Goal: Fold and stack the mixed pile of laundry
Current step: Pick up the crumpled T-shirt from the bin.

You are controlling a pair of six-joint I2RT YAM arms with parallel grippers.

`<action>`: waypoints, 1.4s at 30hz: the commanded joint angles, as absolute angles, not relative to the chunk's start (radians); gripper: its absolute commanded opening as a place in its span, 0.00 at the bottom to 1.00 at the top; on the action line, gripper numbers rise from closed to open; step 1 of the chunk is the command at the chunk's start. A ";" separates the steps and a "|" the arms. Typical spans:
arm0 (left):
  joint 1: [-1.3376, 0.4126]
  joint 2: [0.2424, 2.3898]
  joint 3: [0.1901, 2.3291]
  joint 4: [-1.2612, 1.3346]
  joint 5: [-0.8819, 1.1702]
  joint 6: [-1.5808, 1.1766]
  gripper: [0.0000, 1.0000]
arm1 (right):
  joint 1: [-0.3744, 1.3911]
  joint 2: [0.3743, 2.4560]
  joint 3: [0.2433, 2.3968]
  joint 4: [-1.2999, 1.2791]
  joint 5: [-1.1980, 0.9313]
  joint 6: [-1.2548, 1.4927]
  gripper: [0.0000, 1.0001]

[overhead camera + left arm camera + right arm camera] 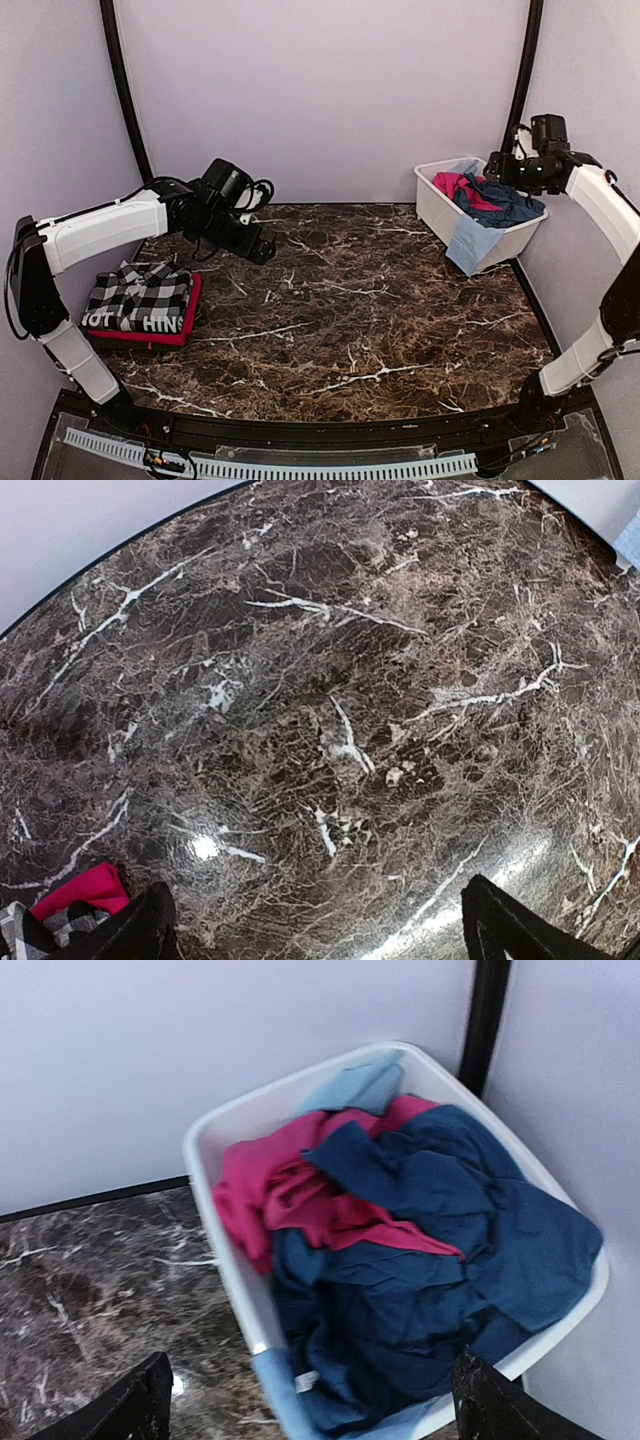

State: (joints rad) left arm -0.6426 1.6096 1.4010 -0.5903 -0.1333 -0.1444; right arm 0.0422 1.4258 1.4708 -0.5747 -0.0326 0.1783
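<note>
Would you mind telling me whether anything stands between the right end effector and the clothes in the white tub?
Nothing visible does. The right end effector hangs open above the tub, and the navy tee and pink piece lie uncovered on top.

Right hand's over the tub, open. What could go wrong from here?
1. The navy tee lies tangled with the pink piece, so the right hand may lift both.
2. The light blue piece hangs over the wall of the tub; a snagged pull might drag or tip the tub.
</note>
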 commanded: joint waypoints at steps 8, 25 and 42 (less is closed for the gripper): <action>-0.649 1.585 1.403 -0.564 -0.247 -0.088 0.99 | -0.118 1.845 1.745 -0.588 0.055 0.171 0.86; -0.649 1.676 1.449 -0.571 -0.234 -0.062 0.99 | -0.166 2.234 2.139 -0.687 0.023 0.172 0.81; -0.649 1.626 1.392 -0.557 -0.168 -0.130 0.99 | -0.169 2.124 2.273 -0.726 0.005 0.162 0.00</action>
State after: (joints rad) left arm -0.6487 1.6863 1.4166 -0.5690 -0.1982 -0.1020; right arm -0.1722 2.2719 2.2215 -0.7597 0.0227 0.1658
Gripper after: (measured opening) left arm 0.990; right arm 0.025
